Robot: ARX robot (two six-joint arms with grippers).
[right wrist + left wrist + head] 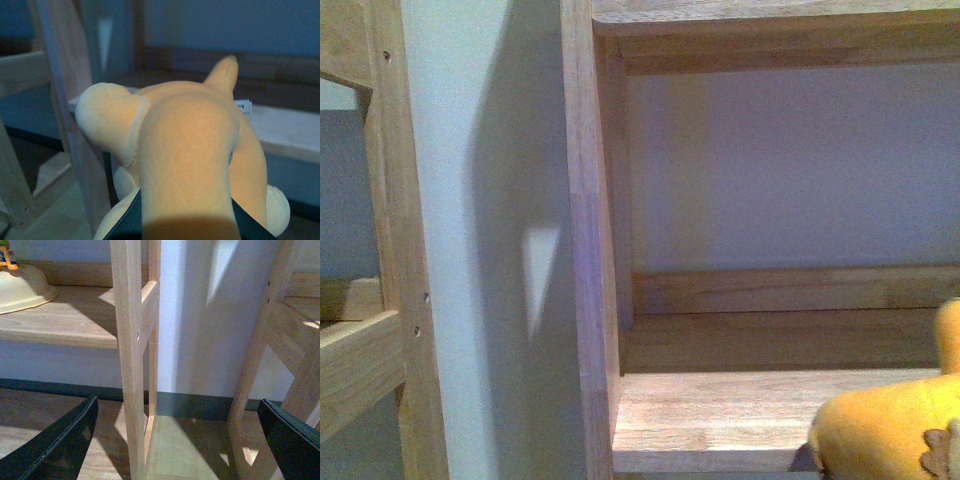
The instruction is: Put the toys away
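Observation:
The toy, an orange-yellow plush animal (185, 150), fills the right wrist view, and my right gripper (182, 222) is shut on it, with dark fingers (125, 225) showing at both sides of its body. A paper tag (243, 105) sticks out beside it. In the front view the plush animal (890, 425) shows at the lower right corner, in front of the wooden shelf board (720, 415). My left gripper (177, 440) is open, its two black fingers (60, 445) wide apart with only floor and shelf legs between them.
A wooden shelf unit (588, 250) stands ahead with an open compartment and a back rail (790, 290). A second wooden frame (395, 250) stands to the left. In the left wrist view a cream hat (22, 287) sits on a shelf board (65, 320) beside an upright post (132, 365).

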